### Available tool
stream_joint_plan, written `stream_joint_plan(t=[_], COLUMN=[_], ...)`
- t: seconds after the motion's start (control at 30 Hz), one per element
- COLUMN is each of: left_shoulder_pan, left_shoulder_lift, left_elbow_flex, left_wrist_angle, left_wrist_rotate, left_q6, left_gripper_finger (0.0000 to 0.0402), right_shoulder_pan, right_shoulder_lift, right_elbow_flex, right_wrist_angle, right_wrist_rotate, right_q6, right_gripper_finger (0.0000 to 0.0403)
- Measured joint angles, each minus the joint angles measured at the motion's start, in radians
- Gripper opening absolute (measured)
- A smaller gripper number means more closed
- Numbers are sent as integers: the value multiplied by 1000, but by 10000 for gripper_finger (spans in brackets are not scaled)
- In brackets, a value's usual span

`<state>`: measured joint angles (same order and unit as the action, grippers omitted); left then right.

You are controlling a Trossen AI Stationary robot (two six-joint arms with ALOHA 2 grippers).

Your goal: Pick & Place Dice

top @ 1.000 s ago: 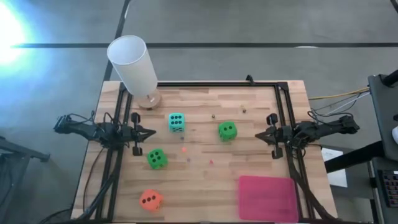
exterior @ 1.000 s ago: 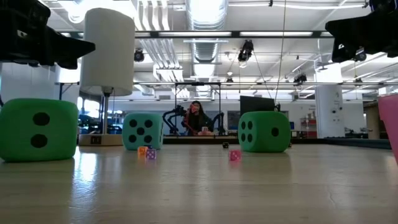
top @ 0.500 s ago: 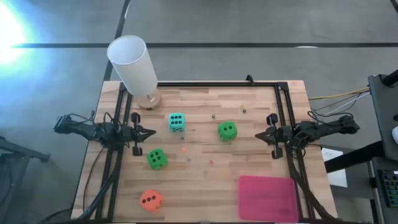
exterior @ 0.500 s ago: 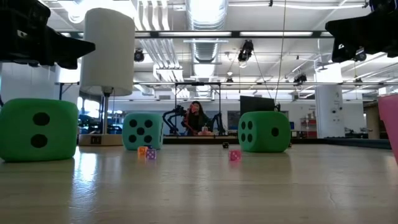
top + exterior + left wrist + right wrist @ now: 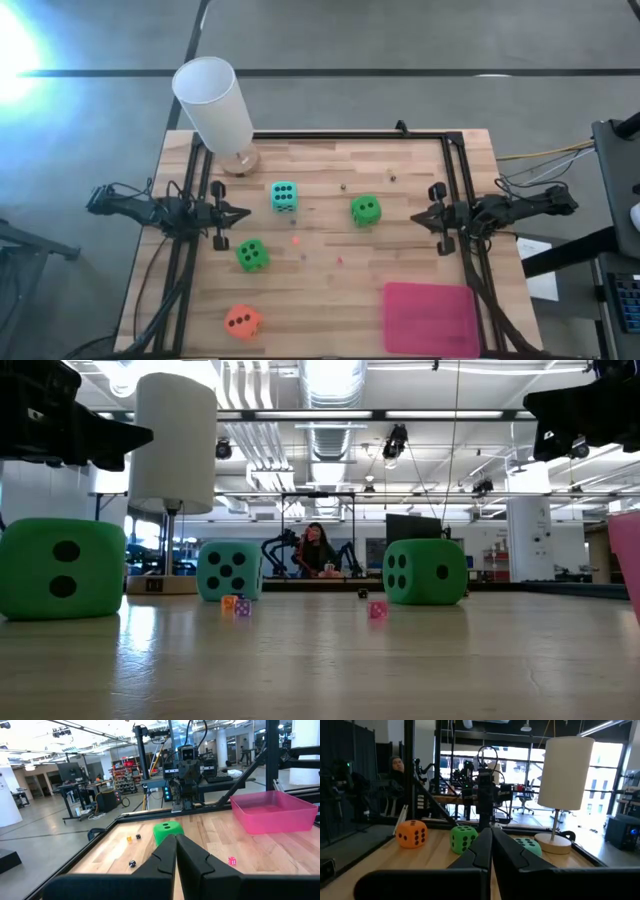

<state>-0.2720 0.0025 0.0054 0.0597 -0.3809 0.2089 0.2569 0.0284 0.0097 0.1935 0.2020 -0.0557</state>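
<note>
Several soft dice rest flat on the wooden table [image 5: 330, 285]. The teal one [image 5: 284, 196] and a green one [image 5: 365, 210] are mid-table. A second green one [image 5: 252, 255] lies nearer the front, and the orange one [image 5: 242, 321] is at the near left. My left gripper [image 5: 248, 212] hovers shut at the table's left side, pointing level toward the middle, left of the teal die. My right gripper [image 5: 414, 217] hovers shut at the right side, facing it, right of the green die. Neither holds anything.
A pink tray [image 5: 432, 318] sits at the near right corner. A lamp with a tall white shade [image 5: 215, 105] stands on a round wooden base at the far left. Tiny dice [image 5: 377, 609] lie scattered mid-table. Black frame rails [image 5: 350, 135] edge the table. A person [image 5: 315, 550] sits in the room beyond.
</note>
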Motion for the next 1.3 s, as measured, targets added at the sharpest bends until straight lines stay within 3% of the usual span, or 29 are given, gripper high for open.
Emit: stream_joint_plan(t=[0.6, 0.93, 1.3], left_shoulder_pan=[0, 0, 0], left_shoulder_lift=[0, 0, 0], left_elbow_flex=[0, 0, 0], left_wrist_angle=[0, 0, 0], left_wrist_rotate=[0, 0, 0], left_q6=[0, 0, 0], left_gripper_finger=[19, 19, 19], right_shoulder_pan=[0, 0, 0], right_shoulder_lift=[0, 58, 343], right_elbow_flex=[0, 121, 285], right_wrist_angle=[273, 86, -66], right_wrist_rotate=[-5, 5, 10], right_q6=[15, -75, -50], right_gripper_finger=[8, 8, 8])
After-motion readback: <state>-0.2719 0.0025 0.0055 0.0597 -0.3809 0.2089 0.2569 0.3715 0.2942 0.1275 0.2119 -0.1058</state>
